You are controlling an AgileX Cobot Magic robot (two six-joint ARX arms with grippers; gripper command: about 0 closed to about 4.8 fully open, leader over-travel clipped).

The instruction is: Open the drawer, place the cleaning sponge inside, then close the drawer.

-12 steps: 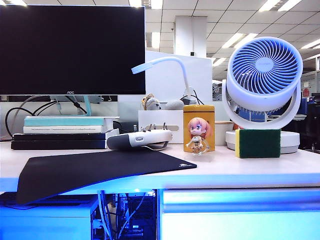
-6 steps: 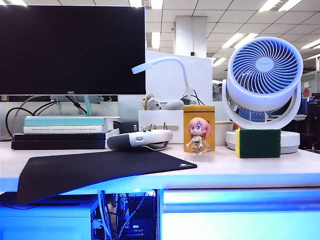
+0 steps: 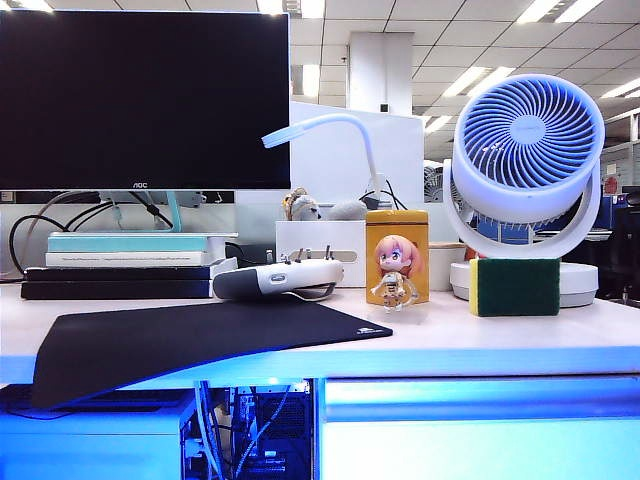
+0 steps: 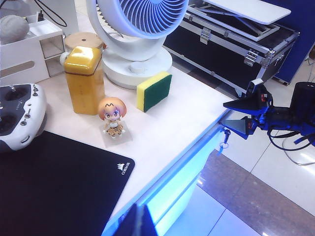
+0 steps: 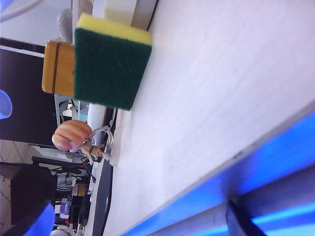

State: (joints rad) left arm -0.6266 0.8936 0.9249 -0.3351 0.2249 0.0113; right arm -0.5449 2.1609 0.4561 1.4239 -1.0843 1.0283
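The cleaning sponge [image 3: 515, 287], a dark green face on yellow foam, stands on edge at the right of the desk, in front of the fan base. It also shows as the sponge [image 4: 154, 91] and sponge [image 5: 110, 69]. The drawer [image 3: 480, 440] under the desk's right part is closed; its front [image 4: 172, 196] glows blue. My right gripper [image 4: 224, 114] hovers open beside the desk's front edge, level with the drawer top and apart from the sponge; its own view shows the right gripper [image 5: 135, 219] spread wide over that edge. My left gripper [image 4: 139, 223] hangs shut and empty above the front edge.
A yellow tin [image 3: 397, 255] with a small figurine [image 3: 397, 272] stands left of the sponge. A white fan [image 3: 527, 165], game controller [image 3: 278, 278], black mouse pad [image 3: 200, 340] and monitor [image 3: 145, 95] share the desk. A key [image 4: 224, 142] dangles at the drawer front.
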